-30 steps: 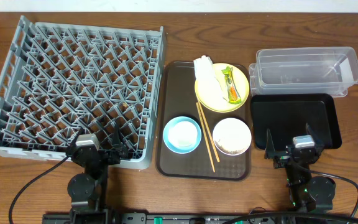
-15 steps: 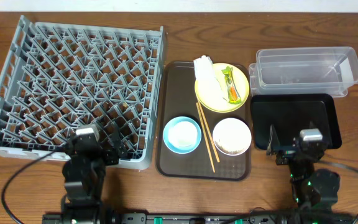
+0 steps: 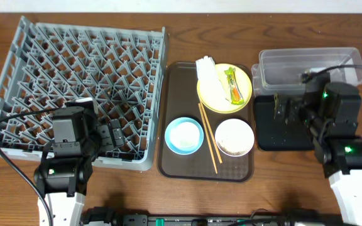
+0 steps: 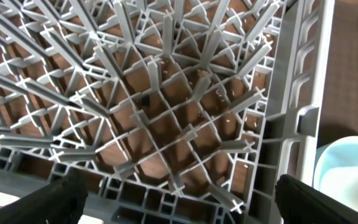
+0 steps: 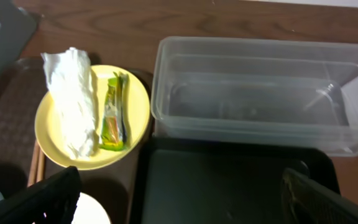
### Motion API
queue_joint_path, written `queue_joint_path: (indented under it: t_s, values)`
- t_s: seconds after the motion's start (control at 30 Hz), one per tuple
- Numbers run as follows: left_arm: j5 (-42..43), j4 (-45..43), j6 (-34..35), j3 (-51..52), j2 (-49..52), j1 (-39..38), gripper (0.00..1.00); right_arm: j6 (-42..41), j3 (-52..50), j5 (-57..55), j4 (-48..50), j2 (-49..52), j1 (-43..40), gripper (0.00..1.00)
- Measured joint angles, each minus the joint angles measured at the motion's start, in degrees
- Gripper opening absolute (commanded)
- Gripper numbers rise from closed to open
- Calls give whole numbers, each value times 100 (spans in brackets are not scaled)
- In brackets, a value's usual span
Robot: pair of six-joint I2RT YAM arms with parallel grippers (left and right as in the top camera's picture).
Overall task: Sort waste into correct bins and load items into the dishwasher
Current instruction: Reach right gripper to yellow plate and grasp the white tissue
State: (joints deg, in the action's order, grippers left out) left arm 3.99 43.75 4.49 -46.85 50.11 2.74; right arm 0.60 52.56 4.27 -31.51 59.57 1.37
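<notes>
The grey dish rack (image 3: 74, 75) fills the left. My left gripper (image 3: 110, 135) hangs open and empty over its front right corner (image 4: 179, 208). On the brown tray, the yellow plate (image 3: 224, 94) holds the white napkin (image 3: 208, 78) and the green-and-orange wrapper (image 3: 233, 86). In front of it lie the blue bowl (image 3: 184, 136), the chopsticks (image 3: 207, 139) and the white bowl (image 3: 234, 137). My right gripper (image 3: 286, 110) is open and empty over the black tray (image 3: 294, 135), near the clear tub (image 3: 310, 68). The right wrist view shows its open jaws (image 5: 179, 208), the plate (image 5: 135, 106), napkin (image 5: 70, 102), wrapper (image 5: 112, 118) and tub (image 5: 260, 93). I see no small cup.
The brown serving tray (image 3: 175, 94) lies between the rack and the bins. Pale specks lie under the rack's grid (image 4: 229, 112). The blue bowl's rim (image 4: 347, 171) shows right of the rack wall. Cables trail at the table's front edge.
The left gripper has stayed over the rack's front right corner; the right has risen and moved over the black tray toward the tub. Nothing was grasped.
</notes>
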Motion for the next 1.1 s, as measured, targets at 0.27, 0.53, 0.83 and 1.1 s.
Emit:
queue_joint_path:
  t_s: [0.27,0.53,0.83,1.1]
  values:
    - [13,39,0,0,4,0,99,4,15,535,155,98,109,92]
    - [13,-46,-2,0,4,0,99,7,1545,509,-520,1641,1325,90]
    - [13,-50,0,0,4,0,99,4,2710,380,-557,3733,1976,77]
    - [13,-50,0,0,4,0,99,-160,2710,79,-39,5265,2262,71]
